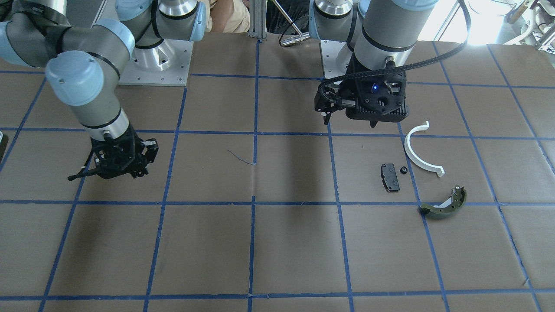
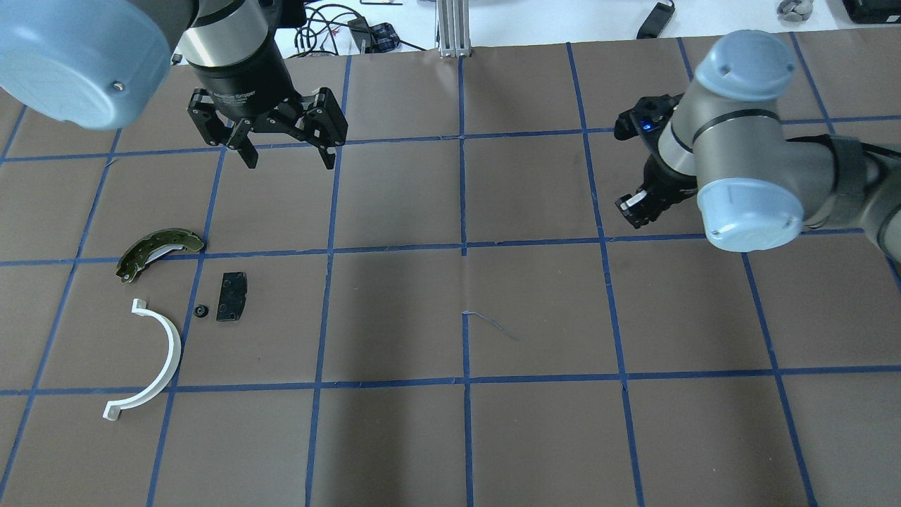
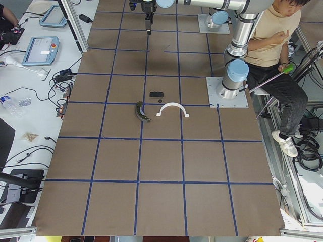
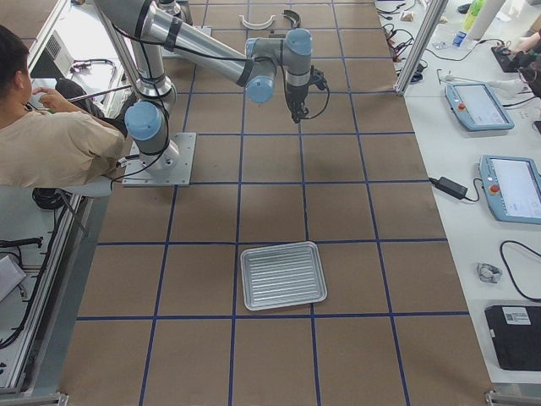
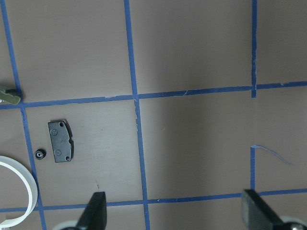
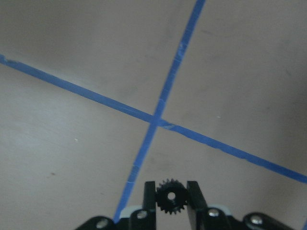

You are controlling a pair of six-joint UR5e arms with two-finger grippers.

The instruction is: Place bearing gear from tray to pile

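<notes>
My right gripper (image 6: 169,203) is shut on a small black bearing gear (image 6: 169,195), held between its fingertips above a crossing of blue tape lines. The gripper also shows in the overhead view (image 2: 628,209) and in the front view (image 1: 82,175), far from the pile. The pile lies on the robot's left: a white half-ring (image 2: 158,366), a black pad (image 2: 231,296), an olive brake shoe (image 2: 156,248) and another small black gear (image 2: 201,310). My left gripper (image 2: 288,158) is open and empty, hovering beside the pile. The metal tray (image 4: 283,275) shows whole only in the right side view.
The table is brown paper with a blue tape grid (image 2: 463,246). A seated person (image 4: 51,144) is beside the robot's base. Tablets and cables (image 4: 478,101) lie on the side bench past the table's far edge.
</notes>
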